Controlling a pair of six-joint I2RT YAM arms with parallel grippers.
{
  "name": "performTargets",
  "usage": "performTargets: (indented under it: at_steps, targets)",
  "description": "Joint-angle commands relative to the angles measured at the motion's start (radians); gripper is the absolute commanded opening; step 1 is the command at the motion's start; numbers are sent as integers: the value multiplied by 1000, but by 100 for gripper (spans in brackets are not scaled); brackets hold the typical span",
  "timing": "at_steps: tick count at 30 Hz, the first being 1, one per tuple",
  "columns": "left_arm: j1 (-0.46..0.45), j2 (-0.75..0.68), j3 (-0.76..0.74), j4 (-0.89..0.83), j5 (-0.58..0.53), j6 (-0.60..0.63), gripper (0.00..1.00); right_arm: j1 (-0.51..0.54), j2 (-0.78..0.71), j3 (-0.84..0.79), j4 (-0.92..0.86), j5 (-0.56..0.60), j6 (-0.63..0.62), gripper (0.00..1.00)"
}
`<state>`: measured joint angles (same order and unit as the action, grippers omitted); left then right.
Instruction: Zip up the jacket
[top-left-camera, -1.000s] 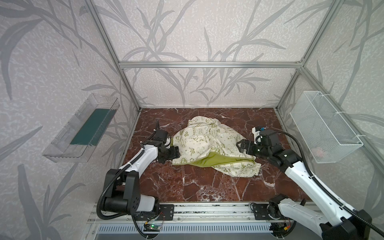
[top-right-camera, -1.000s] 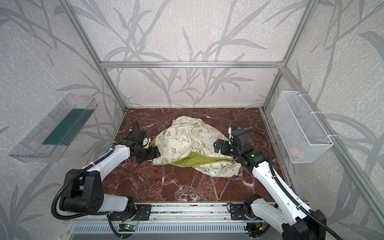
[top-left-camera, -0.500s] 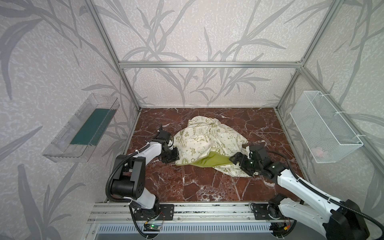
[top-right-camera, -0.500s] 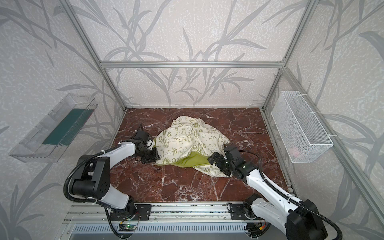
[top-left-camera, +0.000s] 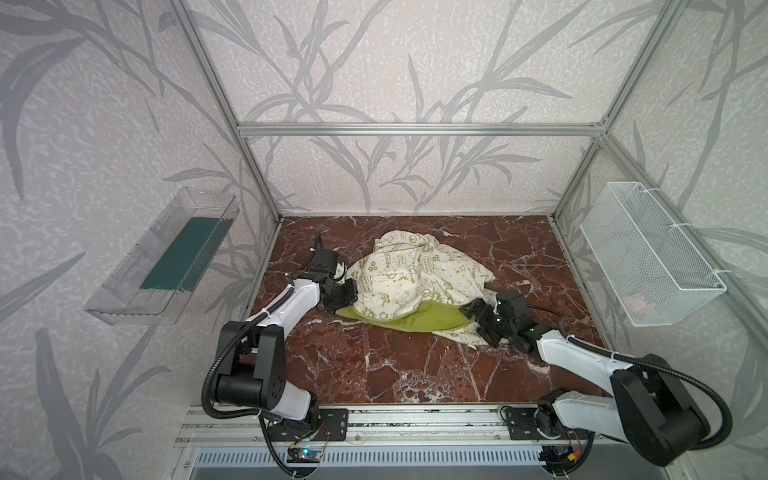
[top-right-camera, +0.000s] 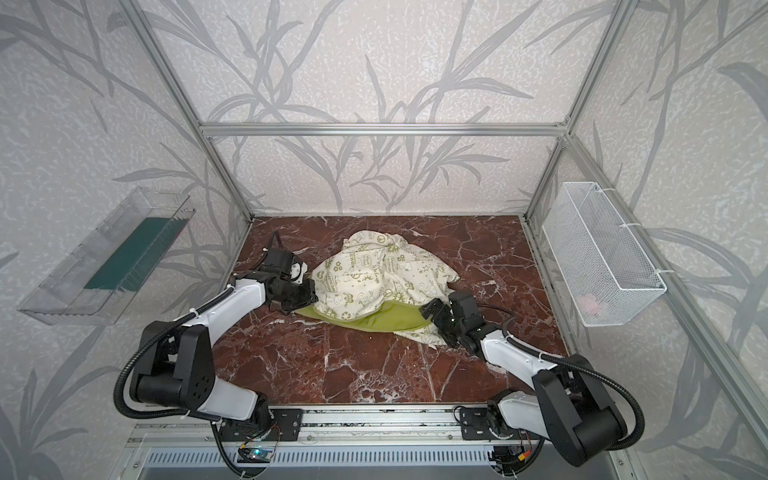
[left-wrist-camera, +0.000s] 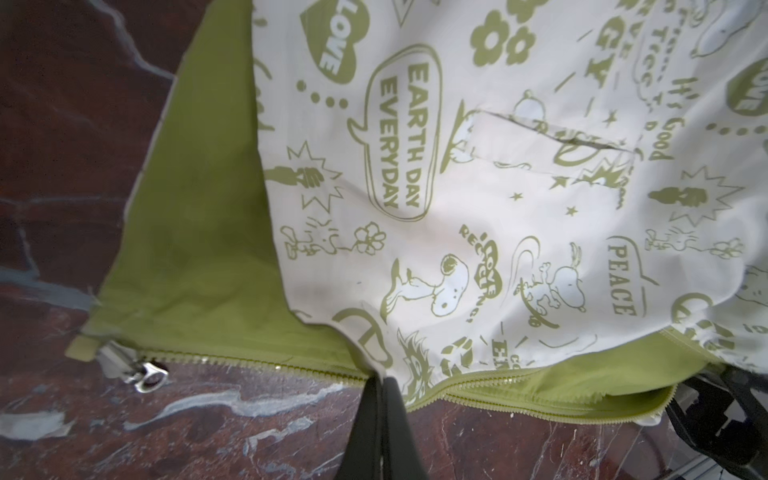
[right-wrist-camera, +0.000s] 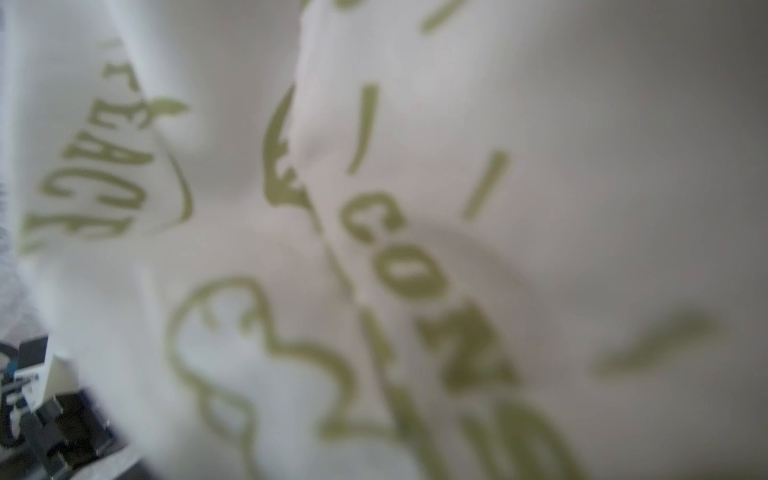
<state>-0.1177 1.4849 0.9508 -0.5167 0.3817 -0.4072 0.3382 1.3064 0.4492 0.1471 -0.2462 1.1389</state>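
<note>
Jacket (right-wrist-camera: 457, 166) blurred close-up, left gripper (left-wrist-camera: 380, 386) tips pinched

A: Which words can you read on the jacket (left-wrist-camera: 519, 199)?

B: In the left wrist view the cream fabric has a speech bubble with "EARTH DAY EVERYDAY". Beside it is a green heart with "LOVE". There is also "PEACE" in another bubble, and the words "It's Good".

A: And in the right wrist view?

B: It is blurred there. I read "PEACE" again on the jacket (right-wrist-camera: 415, 208), and the letters "CON"; the rest I cannot tell.

A: In the top views?

B: A peace sign is printed at the far end of the jacket (top-left-camera: 415, 274). The words are too small.
</note>
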Motion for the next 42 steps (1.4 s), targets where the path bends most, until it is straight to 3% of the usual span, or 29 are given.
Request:
performTargets:
  at_steps: [1,5,9,12,15,18,22,28,32,34,38,42]
  targets:
    - [11,-28,27,23,2,-62,0,-112,131,65,54,-69,-92,99]
    - [13,-26,63,30,12,-105,0,-238,284,212,1,-165,-182,99]
    - [13,-16,73,54,6,-112,0,-262,361,413,-168,-216,-287,99]
    - [15,0,88,51,12,-102,0,-206,281,449,-286,-171,-313,99]
    - [15,18,102,70,21,-101,0,-108,128,431,-437,-20,-351,99]
    - [19,54,129,75,43,-98,0,-20,-4,381,-520,40,-299,99]
    - [20,103,156,86,83,-104,0,117,-79,265,-433,27,-146,99]
    - [26,134,216,69,98,-91,0,260,13,195,-199,66,-16,99]
    - [40,156,264,36,117,-78,0,267,134,199,-46,65,9,73]
    - [48,158,273,27,121,-76,0,267,178,228,-35,77,3,66]
    - [56,159,267,41,130,-86,0,265,234,255,-28,150,19,57]
    - [58,169,273,41,140,-85,0,255,285,265,15,182,25,57]
